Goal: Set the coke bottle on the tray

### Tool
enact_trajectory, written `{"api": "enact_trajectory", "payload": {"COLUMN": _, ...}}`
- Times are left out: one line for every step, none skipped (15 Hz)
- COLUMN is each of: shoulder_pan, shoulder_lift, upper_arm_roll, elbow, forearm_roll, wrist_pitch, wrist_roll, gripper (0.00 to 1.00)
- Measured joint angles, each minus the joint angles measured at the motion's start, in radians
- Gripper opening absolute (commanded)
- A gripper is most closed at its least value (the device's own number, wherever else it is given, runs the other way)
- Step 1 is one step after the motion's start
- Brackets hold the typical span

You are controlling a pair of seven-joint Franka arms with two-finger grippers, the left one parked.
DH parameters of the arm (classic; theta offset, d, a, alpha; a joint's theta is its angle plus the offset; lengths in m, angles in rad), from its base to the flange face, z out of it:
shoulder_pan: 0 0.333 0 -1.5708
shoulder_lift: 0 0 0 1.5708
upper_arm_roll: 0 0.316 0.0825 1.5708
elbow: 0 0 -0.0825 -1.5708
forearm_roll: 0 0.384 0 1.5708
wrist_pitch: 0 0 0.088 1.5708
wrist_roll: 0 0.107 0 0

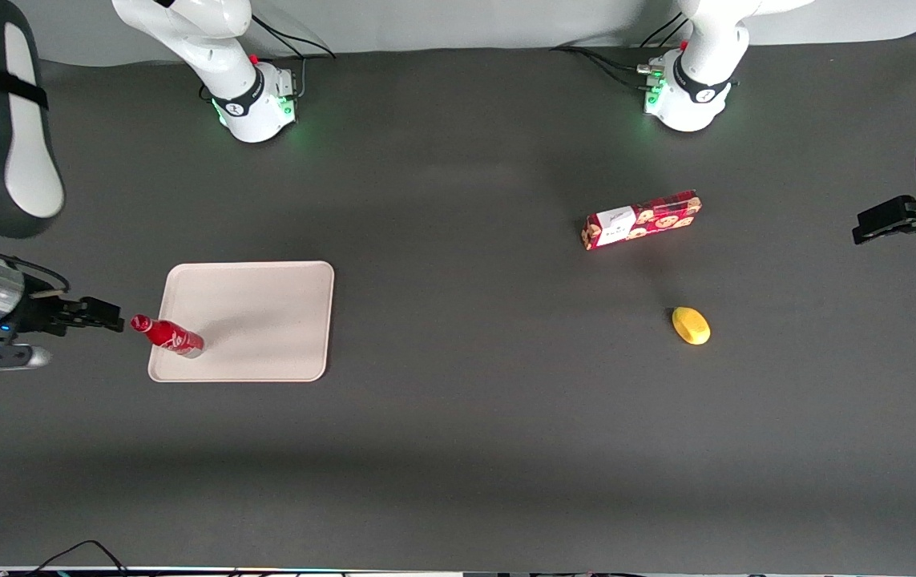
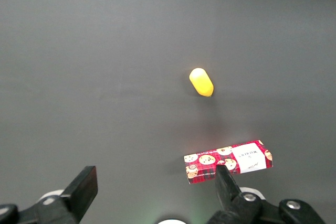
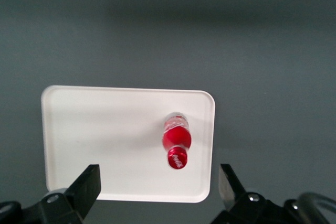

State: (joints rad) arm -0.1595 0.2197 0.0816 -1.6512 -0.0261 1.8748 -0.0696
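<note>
— Toward the working arm's end of the counter, what stands on the tray (image 1: 265,320)?
— The coke bottle (image 1: 169,335). It stands upright on the tray, close to the tray's short rim nearest that end and near the corner closer to the front camera. The wrist view looks down on its red cap.
— And the gripper (image 1: 109,316)?
— It hangs well above the bottle's cap, toward the counter's end. Its fingers (image 3: 86,184) are spread wide with nothing between them; the bottle stands free.
— Is it touching the cap?
— Apart, though the front view makes that gap hard to judge.
— Anything else on the counter?
— A red cookie box (image 1: 642,219) and a yellow lemon-like object (image 1: 691,325), both well apart from the tray, toward the parked arm's end, the box farther from the front camera.
</note>
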Motion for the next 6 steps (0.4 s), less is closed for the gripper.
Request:
{"api": "enact_trajectory", "payload": {"shoulder_pan": 0.003, "shoulder_lift": -0.009, "upper_arm_roll": 0.006, "elbow": 0.044, "forearm_roll": 0.000, "wrist_pitch": -0.031, "wrist_roll": 0.039, "gripper": 1.00}}
{"api": "enact_trajectory", "payload": {"shoulder_pan": 0.005, "shoulder_lift": -0.017, "upper_arm_roll": 0.008, "elbow": 0.077, "forearm_roll": 0.001, "wrist_pitch": -0.048, "wrist_roll": 0.063, "gripper": 1.00}}
{"api": "enact_trajectory", "payload": {"shoulder_pan": 0.006, "shoulder_lift": -0.026, "upper_arm_roll": 0.009, "elbow": 0.099, "forearm_roll": 0.001, "wrist_pitch": -0.054, "wrist_roll": 0.073, "gripper": 1.00}}
{"api": "enact_trajectory", "payload": {"shoulder_pan": 0.006, "shoulder_lift": -0.035, "upper_arm_roll": 0.010, "elbow": 0.113, "forearm_roll": 0.002, "wrist_pitch": -0.058, "wrist_roll": 0.080, "gripper": 1.00}}
{"api": "enact_trajectory", "payload": {"shoulder_pan": 0.006, "shoulder_lift": -0.042, "upper_arm_roll": 0.012, "elbow": 0.123, "forearm_roll": 0.003, "wrist_pitch": -0.071, "wrist_roll": 0.092, "gripper": 1.00}}
{"api": "enact_trajectory", "payload": {"shoulder_pan": 0.007, "shoulder_lift": -0.051, "upper_arm_roll": 0.015, "elbow": 0.129, "forearm_roll": 0.003, "wrist_pitch": -0.085, "wrist_roll": 0.107, "gripper": 1.00}}
